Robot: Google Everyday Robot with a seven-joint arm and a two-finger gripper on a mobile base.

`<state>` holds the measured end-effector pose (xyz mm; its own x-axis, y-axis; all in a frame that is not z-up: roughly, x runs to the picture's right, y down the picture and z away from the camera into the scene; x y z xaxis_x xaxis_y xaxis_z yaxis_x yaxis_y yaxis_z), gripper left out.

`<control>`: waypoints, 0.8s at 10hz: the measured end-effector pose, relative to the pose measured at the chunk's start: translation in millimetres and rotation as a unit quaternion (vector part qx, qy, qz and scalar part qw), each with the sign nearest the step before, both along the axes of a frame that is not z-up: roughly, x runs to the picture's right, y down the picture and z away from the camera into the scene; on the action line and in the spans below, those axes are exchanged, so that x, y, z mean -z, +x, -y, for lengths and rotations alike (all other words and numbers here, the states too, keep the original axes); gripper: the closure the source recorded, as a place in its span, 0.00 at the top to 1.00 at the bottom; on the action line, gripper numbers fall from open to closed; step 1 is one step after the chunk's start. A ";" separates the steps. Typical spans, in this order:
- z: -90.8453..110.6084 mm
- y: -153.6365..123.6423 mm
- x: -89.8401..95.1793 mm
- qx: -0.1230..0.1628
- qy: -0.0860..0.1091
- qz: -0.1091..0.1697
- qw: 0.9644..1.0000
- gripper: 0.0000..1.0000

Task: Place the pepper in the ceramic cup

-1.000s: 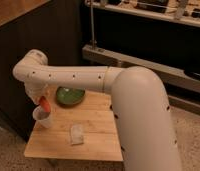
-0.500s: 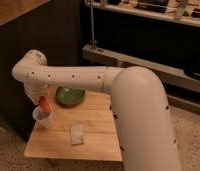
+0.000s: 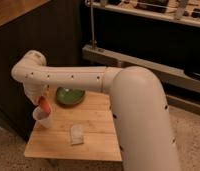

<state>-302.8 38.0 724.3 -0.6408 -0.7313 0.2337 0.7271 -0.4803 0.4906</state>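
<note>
My gripper [image 3: 41,101] hangs from the white arm at the left end of the small wooden table [image 3: 95,145]. It is shut on the orange-red pepper [image 3: 44,105], which points down directly over the whitish ceramic cup [image 3: 43,119]. The pepper's lower tip sits at about the cup's rim. The cup stands upright near the table's left edge. The wrist hides most of the fingers.
A round green bowl [image 3: 69,96] sits at the back of the table, right of the gripper. A flat pale packet [image 3: 76,135] lies at the front middle. A dark cabinet wall stands behind and to the left, and a metal shelf rack stands behind on the right.
The gripper and pepper have stayed over the cup. Everything else stays put.
</note>
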 end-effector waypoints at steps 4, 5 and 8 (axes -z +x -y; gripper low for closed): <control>-1.4 -2.3 -0.2 0.002 0.000 0.001 1.000 0.03; -1.7 -2.7 -0.3 0.002 0.001 0.002 1.000 0.03; -3.1 -3.8 -0.8 0.004 0.001 0.002 1.000 0.15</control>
